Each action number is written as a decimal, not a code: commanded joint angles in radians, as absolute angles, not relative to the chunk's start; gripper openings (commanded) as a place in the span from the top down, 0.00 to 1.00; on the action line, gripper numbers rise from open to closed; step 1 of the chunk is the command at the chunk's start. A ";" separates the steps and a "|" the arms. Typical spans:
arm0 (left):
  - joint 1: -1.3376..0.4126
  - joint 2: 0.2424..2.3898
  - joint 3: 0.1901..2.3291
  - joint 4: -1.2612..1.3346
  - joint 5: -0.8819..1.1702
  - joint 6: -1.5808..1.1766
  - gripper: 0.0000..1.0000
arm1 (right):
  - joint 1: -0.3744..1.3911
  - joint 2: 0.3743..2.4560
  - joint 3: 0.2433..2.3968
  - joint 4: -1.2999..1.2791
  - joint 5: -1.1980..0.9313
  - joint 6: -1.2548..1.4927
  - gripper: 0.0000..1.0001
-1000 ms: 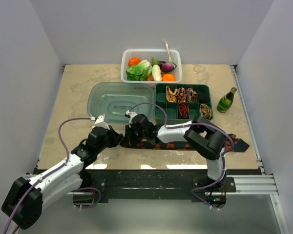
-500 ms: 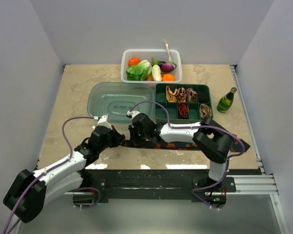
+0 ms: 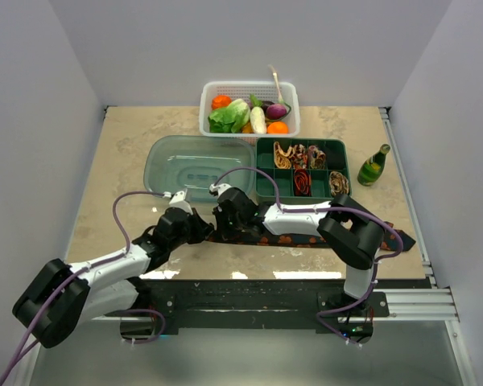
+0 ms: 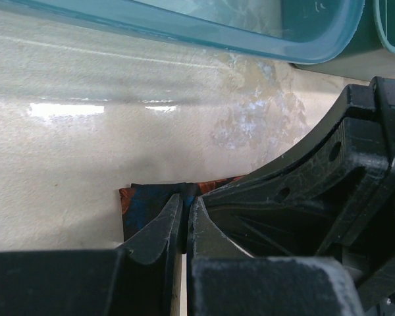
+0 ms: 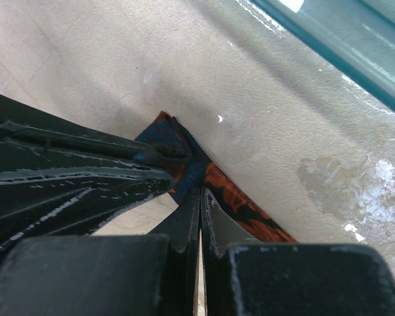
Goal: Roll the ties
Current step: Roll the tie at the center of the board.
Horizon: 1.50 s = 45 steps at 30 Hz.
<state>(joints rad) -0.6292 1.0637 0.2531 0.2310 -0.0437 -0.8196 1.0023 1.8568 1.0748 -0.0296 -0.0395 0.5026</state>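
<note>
Left jaws and right jaws are both clenched on the narrow end of the black tie [image 3: 298, 240], which lies flat along the near edge of the bench [image 3: 113, 161]; the roll looks barely begun; next, that end must be turned over itself, kept taut; the wrists crowd each other and the right arm overhangs the band; clear lid [image 3: 193, 165], green tray [image 3: 272, 183] of rolled ties, basket [image 3: 249, 84] and bottle [image 3: 373, 166] stand behind, apart
</note>
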 commanded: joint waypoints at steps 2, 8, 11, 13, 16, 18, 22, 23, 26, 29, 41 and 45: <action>-0.638 1.103 0.226 0.351 -0.028 -0.851 0.91 | 1.002 1.827 1.072 -0.017 -0.032 0.483 1.00; -0.641 1.101 0.198 0.408 -0.009 -0.862 0.66 | 1.000 1.825 1.072 -0.026 -0.028 0.486 1.00; -0.640 1.103 0.175 0.448 -0.006 -0.873 0.65 | 0.997 1.819 1.062 -0.028 -0.020 0.491 1.00; -0.641 1.104 0.155 0.483 0.020 -0.882 0.65 | 0.997 1.801 1.055 -0.028 -0.014 0.491 1.00; -0.640 1.111 0.129 0.534 0.028 -0.903 0.66 | 0.991 1.783 1.057 -0.038 -0.003 0.485 1.00; -0.641 1.120 0.124 0.543 0.025 -0.914 0.70 | 0.991 1.773 1.060 -0.055 -0.002 0.476 1.00; -0.641 1.140 0.123 0.540 0.006 -0.922 0.88 | 0.986 1.737 1.057 -0.072 0.041 0.465 1.00; -0.641 1.147 0.124 0.540 0.003 -0.922 0.91 | 0.985 1.729 1.054 -0.072 0.043 0.462 1.00; -0.641 1.164 0.130 0.538 0.003 -0.925 1.00 | 0.985 1.715 1.051 -0.066 0.031 0.457 1.00; -0.641 1.181 0.132 0.557 0.003 -0.925 1.00 | 0.985 1.727 1.051 -0.046 0.009 0.453 1.00; -0.641 1.157 0.055 0.724 0.040 -0.986 0.78 | 0.983 1.736 1.038 -0.032 0.005 0.457 1.00; -0.640 1.170 0.060 0.716 0.041 -0.989 1.00 | 0.983 1.738 1.046 -0.035 0.003 0.451 1.00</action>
<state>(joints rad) -0.6365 1.1698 0.0608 0.6487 0.0414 -0.9768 0.9863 1.7603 1.0389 -0.0574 0.0078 0.4694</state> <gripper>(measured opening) 0.072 0.007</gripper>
